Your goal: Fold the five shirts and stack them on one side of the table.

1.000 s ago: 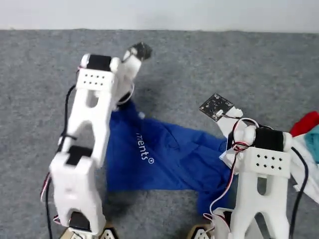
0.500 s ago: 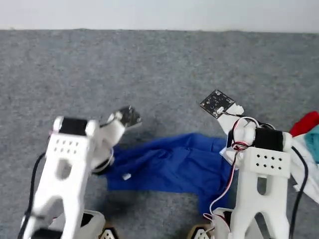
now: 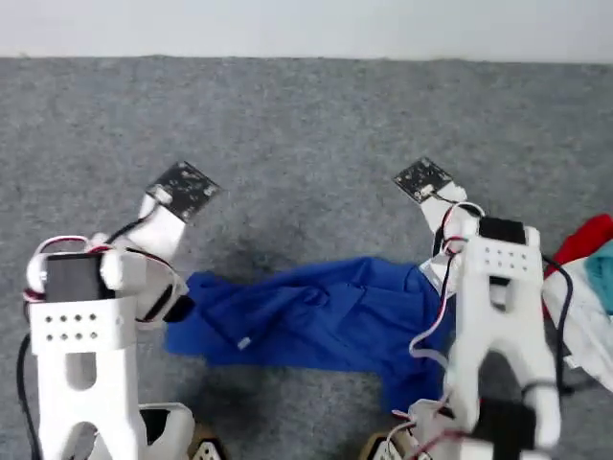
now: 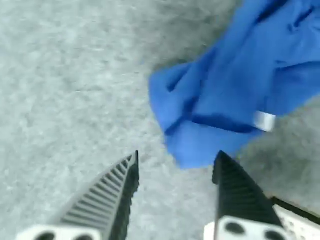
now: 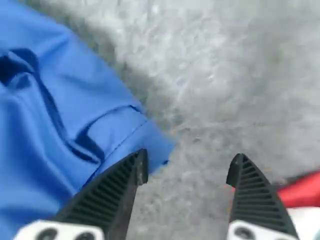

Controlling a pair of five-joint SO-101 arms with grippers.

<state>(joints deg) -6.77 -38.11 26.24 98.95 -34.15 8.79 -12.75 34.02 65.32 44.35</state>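
A blue shirt (image 3: 316, 316) lies crumpled in a long band across the grey table between the two arms, a small white tag (image 3: 245, 342) showing near its left end. My left gripper (image 4: 175, 167) stands open just above the shirt's left end (image 4: 220, 105), holding nothing. Over the shirt's right edge (image 5: 55, 125) my right gripper (image 5: 187, 167) is open too, with grey carpet between its fingers. In the high view the left arm (image 3: 81, 316) stands at the shirt's left end and the right arm (image 3: 493, 287) at its right end.
A pile of other shirts, red (image 3: 586, 238), teal (image 3: 601, 270) and white (image 3: 584, 321), lies at the table's right edge beside the right arm. A red patch (image 5: 295, 192) of it appears in the right wrist view. Bare grey carpet (image 3: 306, 144) stretches behind the shirt.
The left arm swung back from the far side toward the front left, pulling the shirt's upper part down into a narrower band, then let go. The right arm sank slightly.
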